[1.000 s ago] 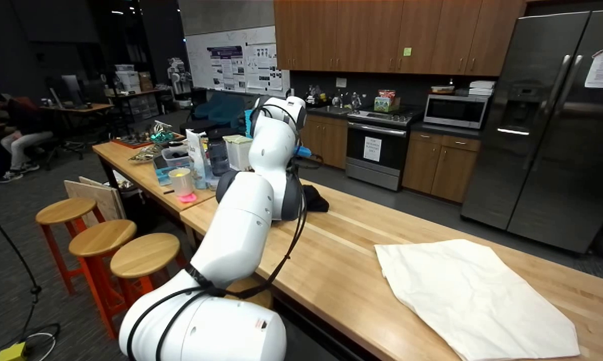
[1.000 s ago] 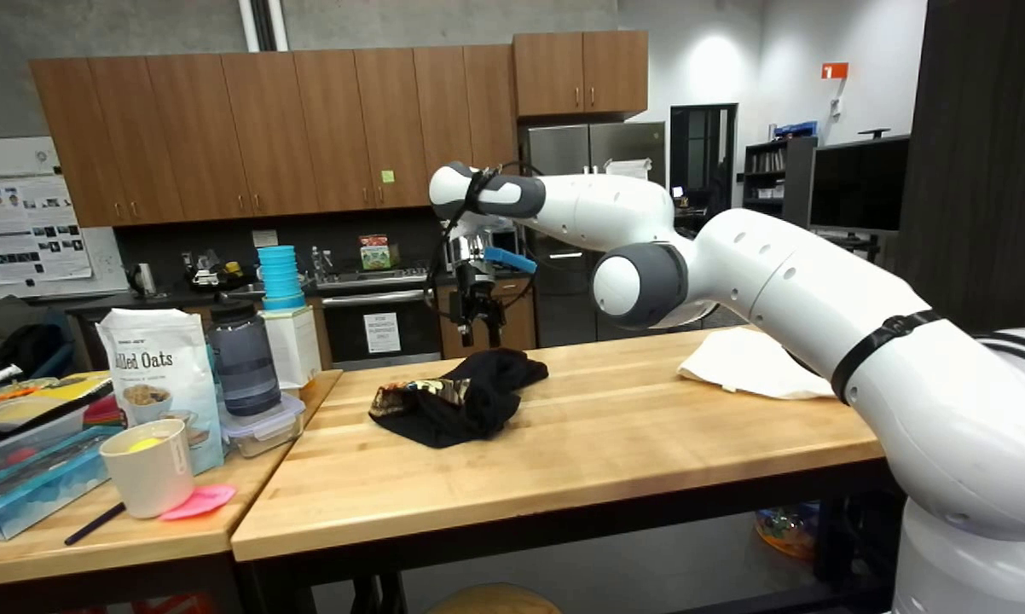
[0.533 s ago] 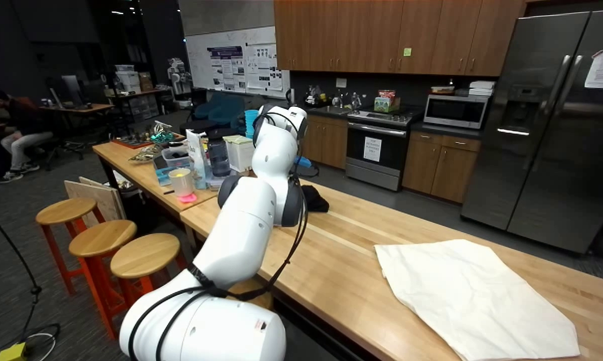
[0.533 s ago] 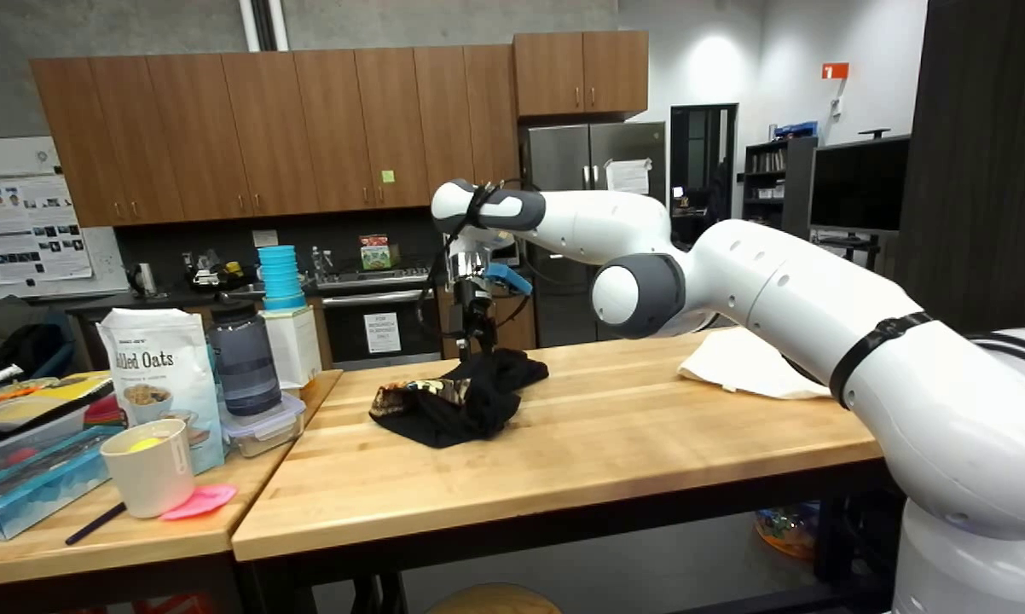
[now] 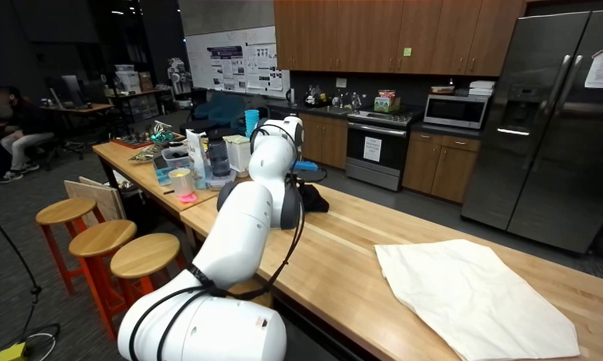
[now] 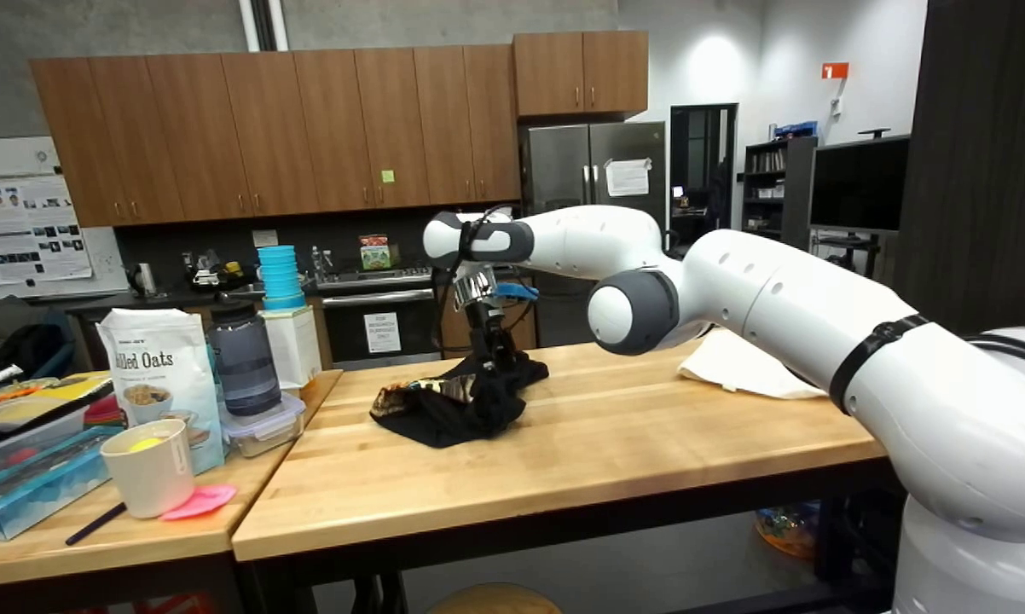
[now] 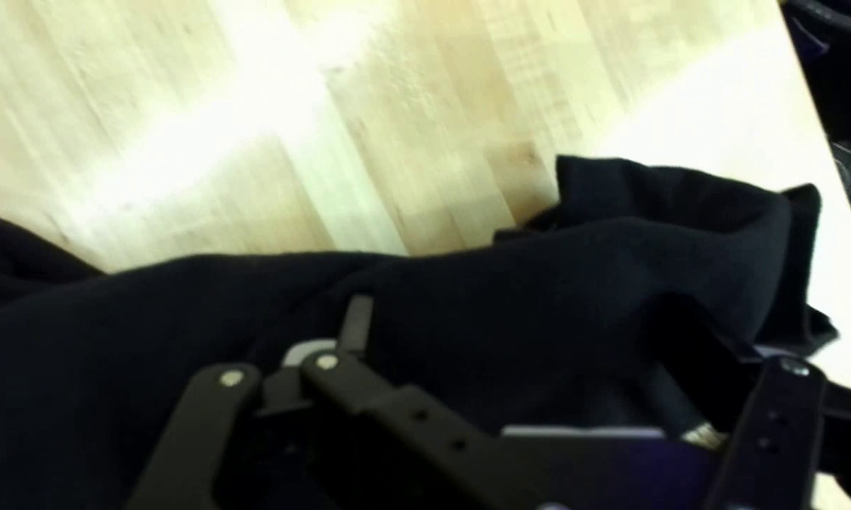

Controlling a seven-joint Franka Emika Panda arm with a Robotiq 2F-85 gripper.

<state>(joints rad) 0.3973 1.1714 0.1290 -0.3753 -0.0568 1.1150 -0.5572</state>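
Note:
A crumpled black cloth with a coloured print along one side lies on the wooden table, seen also as black fabric filling the lower wrist view. My gripper is right down at this cloth, its arm reaching in from the base side. In the wrist view the gripper stands open, jaws wide apart with fabric spread between them. The left fingertip seems to press against the cloth. How deep the right finger sits in the dark folds is hard to see. The arm mostly hides the cloth in an exterior view.
A cream cloth lies flat farther along the table. On the adjoining table stand an oats bag, a dark bottle, a mug, a lidded container and a blue cup stack. Several stools stand beside the tables.
My gripper has come down from above the black cloth until it reaches it, and the hand has tilted somewhat. The cloth under it has shifted slightly.

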